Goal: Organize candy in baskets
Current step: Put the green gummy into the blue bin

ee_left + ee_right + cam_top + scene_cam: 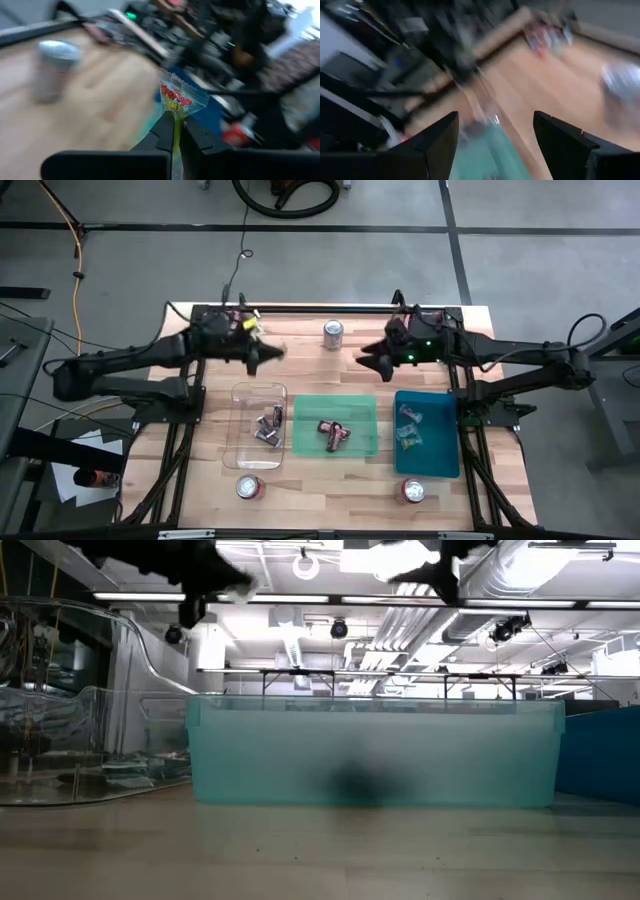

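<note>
High view: your left claw (272, 352) hangs above the bench (300, 485) near its far edge, beyond the clear basket (258, 425); your right claw (368, 355) hangs opposite it, beyond the green basket (427, 433).
Left claw: clamped on a wrapped candy (179, 98) — the left wrist view shows the wrapper pinched by its lower edge, its red-and-yellow print standing up above the fingertips (167, 125).
Right claw: spread wide with nothing between the jaws, waiting.
Baskets: clear one holds dark sweets (270, 425), the green basket (336, 426) holds maroon ones (335, 434), the teal one holds light pieces (409, 428).
Match: the wrapper looks light with pink-red print, so the teal basket seems the likely home — judge that yourself before you commit.
Carry: the hold is on a thin edge of film, so move smoothly and avoid sharp wrist turns.
Clearance: your path crosses toward the right arm; hand the candy over to its claw, and keep well apart from the can (333, 334) on the far side.
Release: with the right claw, come down over the basket's middle before you let go.
</note>
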Tool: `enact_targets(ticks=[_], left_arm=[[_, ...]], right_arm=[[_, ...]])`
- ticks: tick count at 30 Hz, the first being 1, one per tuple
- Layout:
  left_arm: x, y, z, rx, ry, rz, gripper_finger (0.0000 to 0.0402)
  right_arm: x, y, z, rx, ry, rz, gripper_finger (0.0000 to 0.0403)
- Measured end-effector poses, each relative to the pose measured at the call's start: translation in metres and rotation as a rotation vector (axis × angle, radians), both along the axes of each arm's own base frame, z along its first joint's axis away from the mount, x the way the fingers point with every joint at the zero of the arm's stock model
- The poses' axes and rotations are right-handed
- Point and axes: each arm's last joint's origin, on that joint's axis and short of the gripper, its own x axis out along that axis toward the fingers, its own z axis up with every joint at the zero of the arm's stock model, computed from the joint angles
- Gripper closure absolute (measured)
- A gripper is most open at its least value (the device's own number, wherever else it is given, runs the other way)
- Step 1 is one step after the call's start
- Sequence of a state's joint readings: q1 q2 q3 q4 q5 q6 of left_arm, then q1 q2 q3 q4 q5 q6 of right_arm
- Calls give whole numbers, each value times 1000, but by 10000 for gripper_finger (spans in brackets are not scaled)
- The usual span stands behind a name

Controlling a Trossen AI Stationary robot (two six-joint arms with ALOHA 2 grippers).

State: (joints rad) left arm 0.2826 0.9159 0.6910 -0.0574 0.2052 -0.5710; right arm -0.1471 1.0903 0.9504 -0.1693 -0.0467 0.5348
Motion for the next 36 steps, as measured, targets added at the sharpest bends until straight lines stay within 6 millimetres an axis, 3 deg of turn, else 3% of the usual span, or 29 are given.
enact_targets(ticks=[5,14,25,36], left_arm=[[33,-31,-6,56,-72,-178,401],[68,-45,-27,75,-110,-282,401],[74,-49,-27,101,-154,-342,401],[74,-50,-27,134,-156,-352,401]], right_arm=[[23,12,9,-200,-179,112,151],[58,33,-21,-275,-123,239,151],[77,43,-41,-267,-83,282,151],[98,44,-43,-293,-70,293,151]])
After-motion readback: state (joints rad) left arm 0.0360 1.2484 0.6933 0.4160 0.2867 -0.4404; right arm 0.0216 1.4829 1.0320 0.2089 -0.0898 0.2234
